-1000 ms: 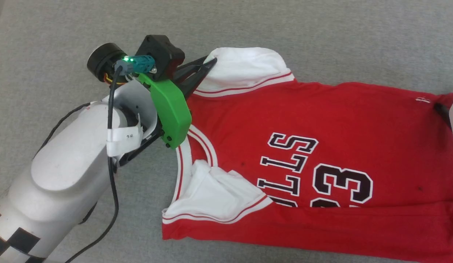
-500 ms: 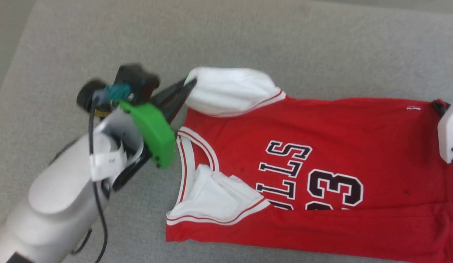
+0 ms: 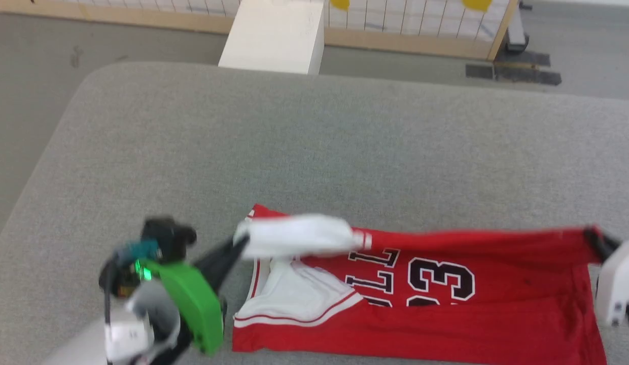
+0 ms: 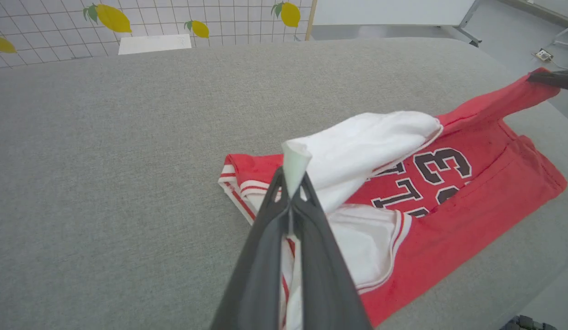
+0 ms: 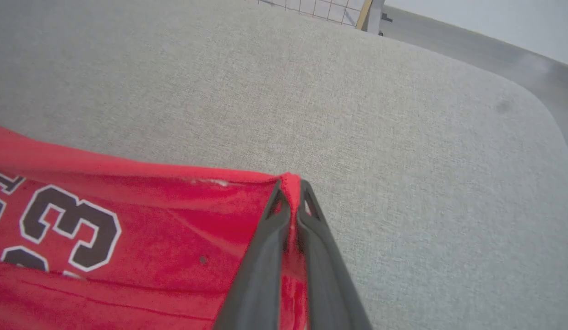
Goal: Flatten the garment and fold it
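The garment (image 3: 446,324), a red jersey with white sleeves and a black 23, lies at the near side of the grey table. Its far edge is raised off the cloth between my two grippers. My left gripper (image 3: 239,242) is shut on the tip of the far white sleeve (image 4: 357,142), and in the left wrist view the left gripper (image 4: 292,185) pinches that tip. My right gripper (image 3: 593,237) is shut on the red hem corner; in the right wrist view the right gripper (image 5: 291,195) has red cloth (image 5: 151,229) squeezed between its fingers. The near sleeve (image 3: 294,299) lies flat.
The grey padded table (image 3: 142,126) stretches wide beyond the jersey, with rounded corners at the far left and right. Past its far edge stand a white box (image 3: 274,35) and a wood-framed grid panel (image 3: 411,20) with yellow lemon shapes, on a grey floor.
The head camera has tilted up. My right gripper has shut on the hem corner. Both grippers have lifted the jersey's far edge, and the far sleeve now hangs over the lettering.
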